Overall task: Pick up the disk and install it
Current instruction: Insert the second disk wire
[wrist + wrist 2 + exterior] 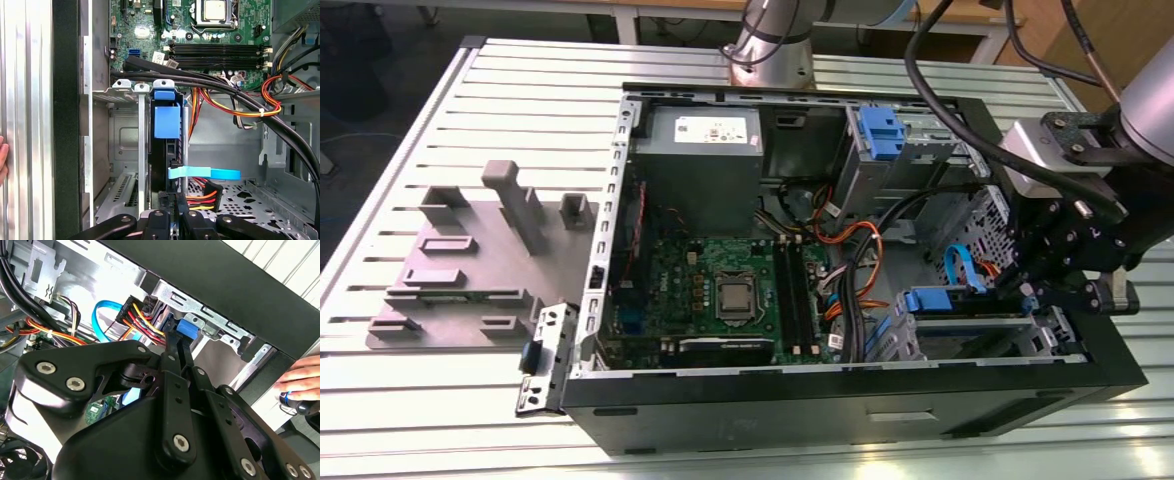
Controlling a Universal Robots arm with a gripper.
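1. Presently the gripper point(172, 212), black jointed metal, reaches into the open computer case point(854, 405) at the exterior view's right; its narrow fingers clamp the disk point(167, 165).
2. Disk: flat, dark, edge-on, with a glossy blue plastic rail point(166, 121); it stands upright in the grey sheet-metal drive cage point(125, 92).
3. Cage walls sit just beside both faces; orange, red and black cables point(235, 107) run near.
4. Person's hand point(306, 382) is out beyond the case's outer edge.
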